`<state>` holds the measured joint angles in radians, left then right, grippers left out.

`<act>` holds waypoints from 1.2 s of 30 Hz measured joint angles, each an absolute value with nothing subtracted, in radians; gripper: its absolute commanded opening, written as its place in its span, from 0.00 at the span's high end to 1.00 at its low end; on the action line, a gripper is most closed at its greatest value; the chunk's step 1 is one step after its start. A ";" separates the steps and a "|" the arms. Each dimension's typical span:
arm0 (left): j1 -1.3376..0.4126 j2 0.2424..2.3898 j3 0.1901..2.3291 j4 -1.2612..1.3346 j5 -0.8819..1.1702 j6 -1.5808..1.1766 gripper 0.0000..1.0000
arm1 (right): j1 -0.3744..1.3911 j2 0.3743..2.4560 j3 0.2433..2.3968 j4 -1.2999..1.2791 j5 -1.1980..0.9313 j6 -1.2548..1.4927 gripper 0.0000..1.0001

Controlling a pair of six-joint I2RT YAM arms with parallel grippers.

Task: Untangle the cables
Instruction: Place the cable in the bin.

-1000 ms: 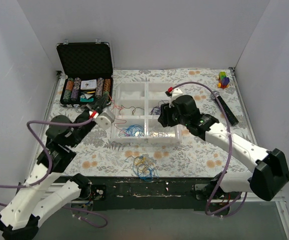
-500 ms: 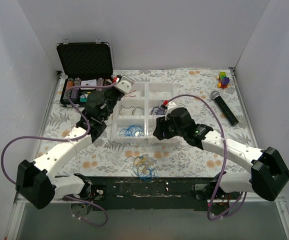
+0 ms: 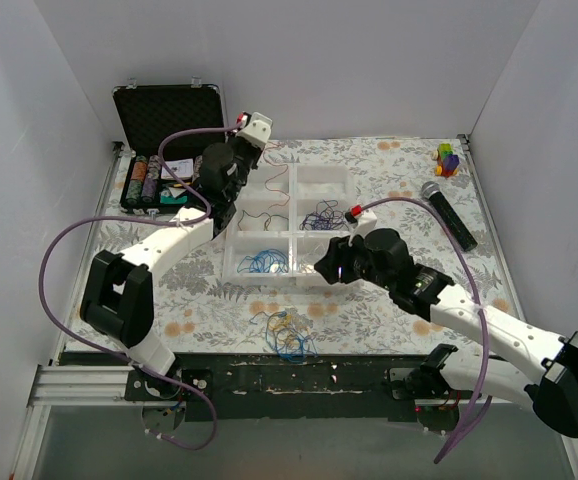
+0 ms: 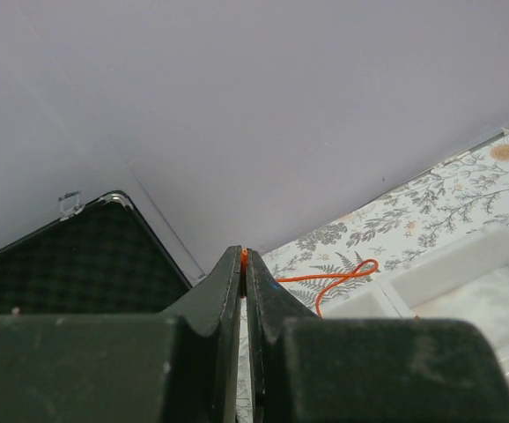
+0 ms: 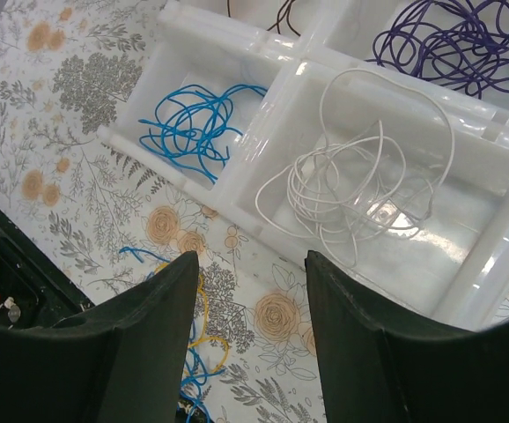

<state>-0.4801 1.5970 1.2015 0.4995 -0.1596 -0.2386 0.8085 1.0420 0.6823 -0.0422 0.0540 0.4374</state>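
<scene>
Swept to the far-left corner of the tray point(image 3: 291, 283) within the last second, an orange cable point(image 4: 334, 280) trails from my tight-shut left gripper point(image 4: 243, 257) — sorting is under way, and releasing it into a compartment comes next, I judge. Right gripper point(image 5: 250, 262), jaws parted and empty, has pulled back toward the remaining tangle point(image 3: 287, 335) on the near table point(image 3: 389, 160).

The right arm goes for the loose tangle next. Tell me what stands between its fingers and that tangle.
Nothing visible does. The right fingers hang open above the tray's front edge; the tangle lies on bare mat just nearer the bases, uncovered.
</scene>
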 measured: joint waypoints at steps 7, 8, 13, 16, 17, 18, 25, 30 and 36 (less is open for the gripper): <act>-0.464 1.622 1.221 0.522 -0.090 -0.270 1.00 | 0.809 0.989 0.635 -0.051 0.069 0.456 0.41; -0.464 1.622 1.230 0.522 -0.086 -0.271 1.00 | 0.809 0.989 0.631 -0.050 0.071 0.458 0.41; -0.464 1.622 1.308 0.556 -0.059 -0.280 1.00 | 0.809 0.990 0.625 -0.052 0.072 0.464 0.41; -0.464 1.622 1.327 0.569 -0.048 -0.279 1.00 | 0.809 0.992 0.625 -0.052 0.073 0.465 0.41; -0.464 1.622 1.329 0.570 -0.046 -0.277 1.00 | 0.809 0.993 0.625 -0.052 0.073 0.465 0.42; -0.464 1.622 1.329 0.571 -0.044 -0.276 1.00 | 0.809 0.995 0.625 -0.052 0.073 0.465 0.42; -0.455 1.650 1.298 0.586 -0.040 -0.257 1.00 | 0.809 0.989 0.625 -0.058 0.084 0.466 0.42; -0.427 1.717 1.265 0.585 -0.047 -0.252 1.00 | 0.809 0.931 0.616 -0.072 0.105 0.469 0.42; -0.407 1.770 1.230 0.571 -0.056 -0.237 0.93 | 0.809 0.902 0.598 -0.097 0.125 0.472 0.43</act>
<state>-0.4072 1.7702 1.2301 0.5713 -0.0559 -0.2371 0.8085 0.9020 0.5983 -0.0975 0.1249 0.4717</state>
